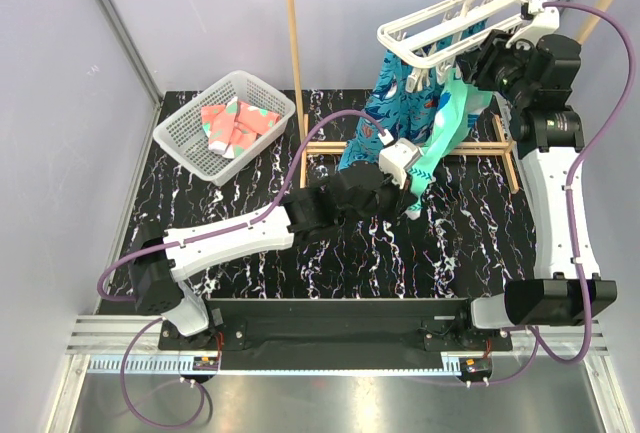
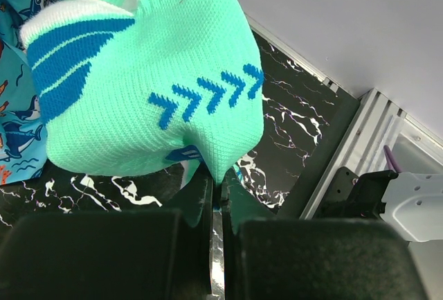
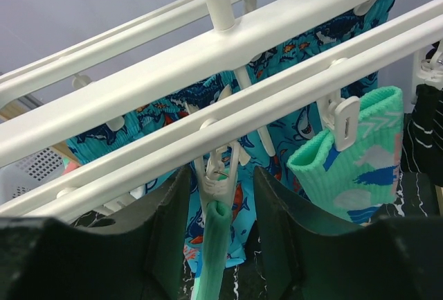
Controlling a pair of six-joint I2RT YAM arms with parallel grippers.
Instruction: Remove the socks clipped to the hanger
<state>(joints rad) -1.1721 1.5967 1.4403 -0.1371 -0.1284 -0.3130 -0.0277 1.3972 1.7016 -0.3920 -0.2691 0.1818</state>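
Top external view: black white-veined marbled worktop [image 1: 470, 243], pale lilac walls [image 1: 200, 13]. White mesh basket [image 1: 180, 138], rear left, holds coral-pink patterned socks [image 1: 235, 123]. White slatted plastic hanger [image 1: 450, 23] hangs tilted; a teal-green sock [image 1: 455, 118] stretches from it down-left, lower end pinched in the left gripper's [image 2: 216, 182] closed jaws. Right gripper [image 3: 220, 196] jaws stand apart around a white clip [image 3: 218, 175], gripping nothing.

No readable text, brands or numbers. The teal sock [image 2: 138, 106] carries only blue chevron marks and broad blue stripes. The tick strip [image 1: 330, 362] on the near rail is too small to read.
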